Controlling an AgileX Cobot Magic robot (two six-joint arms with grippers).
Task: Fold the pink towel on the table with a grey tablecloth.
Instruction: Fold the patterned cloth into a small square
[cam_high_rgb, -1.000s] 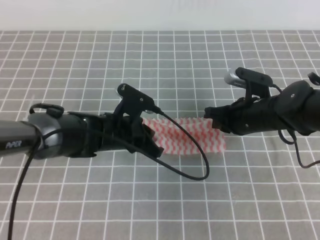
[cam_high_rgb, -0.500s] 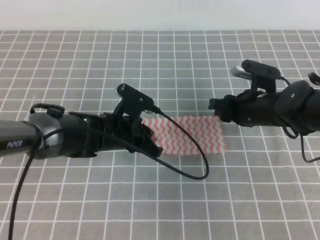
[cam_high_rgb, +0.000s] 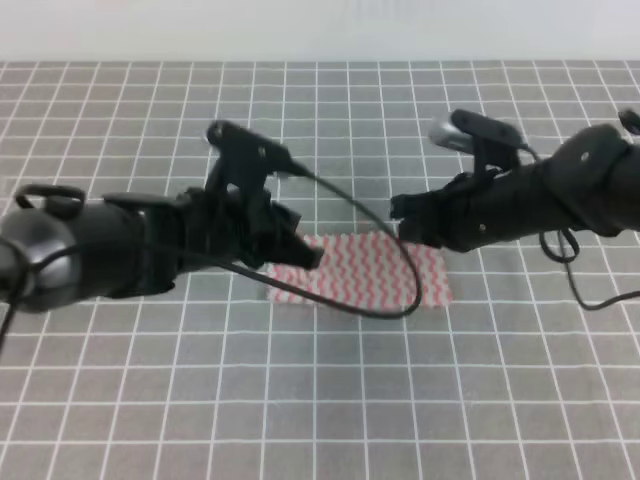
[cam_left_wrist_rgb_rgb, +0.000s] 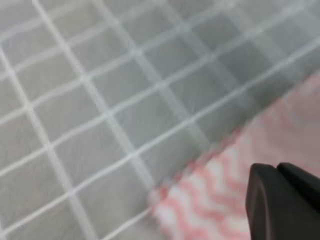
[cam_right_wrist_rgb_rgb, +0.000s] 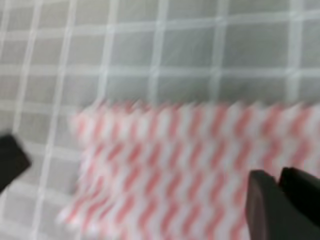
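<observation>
One pink towel (cam_high_rgb: 375, 268) lies flat mid-desk (cam_high_rgb: 320, 400), grid cloth open all round; left pincer (cam_high_rgb: 290, 245) and right pincer (cam_high_rgb: 405, 225) hover over its ends, the right one open, both holding nothing.

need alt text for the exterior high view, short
A pink towel with wavy pink-and-white stripes lies as a flat rectangle on the table with a grey tablecloth printed with a white grid. Two black robot arms reach in from either side, the left pincer over the towel's left end and the right pincer above its far right corner.

Pale plain wall (cam_high_rgb: 320, 30) behind
</observation>
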